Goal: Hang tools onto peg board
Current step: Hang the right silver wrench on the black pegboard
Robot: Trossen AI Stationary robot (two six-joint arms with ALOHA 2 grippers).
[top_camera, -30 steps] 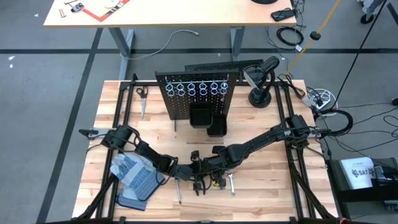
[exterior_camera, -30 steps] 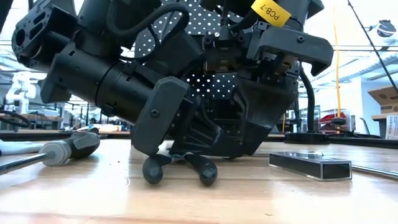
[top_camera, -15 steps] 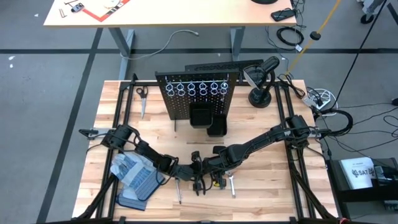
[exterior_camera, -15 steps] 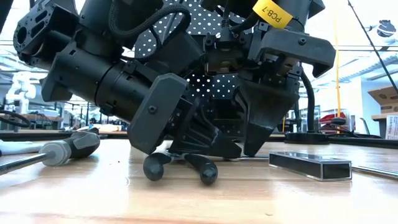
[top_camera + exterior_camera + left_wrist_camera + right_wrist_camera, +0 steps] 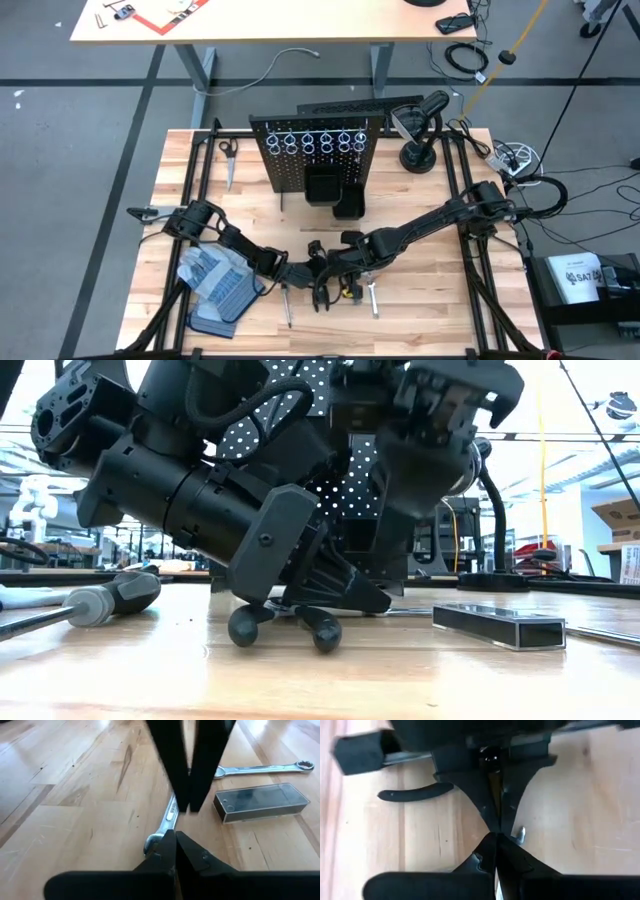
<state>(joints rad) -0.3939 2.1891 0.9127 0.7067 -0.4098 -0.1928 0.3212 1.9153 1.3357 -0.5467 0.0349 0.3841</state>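
Near the table's [image 5: 420,320] front edge, the left gripper [image 5: 303,272] is low and the right gripper [image 5: 335,268] higher over the pliers [image 5: 283,622]. The low view shows the pliers' two dark handles touching the wood while the left gripper's fingers are pressed onto the tool above them. Each wrist view shows its own fingers pressed together at the tips, the right ones around nothing that can be made out.

To lift cleanly, the left arm should probably rise straight up so the handles clear the wood before swinging toward the far edge.

The left wrist view shows a wrench [image 5: 167,820] under the fingertips, a dark box [image 5: 260,802] beside it and a second wrench beyond. The high view shows the peg board [image 5: 313,150] upright near the far edge, well apart, its rings empty.
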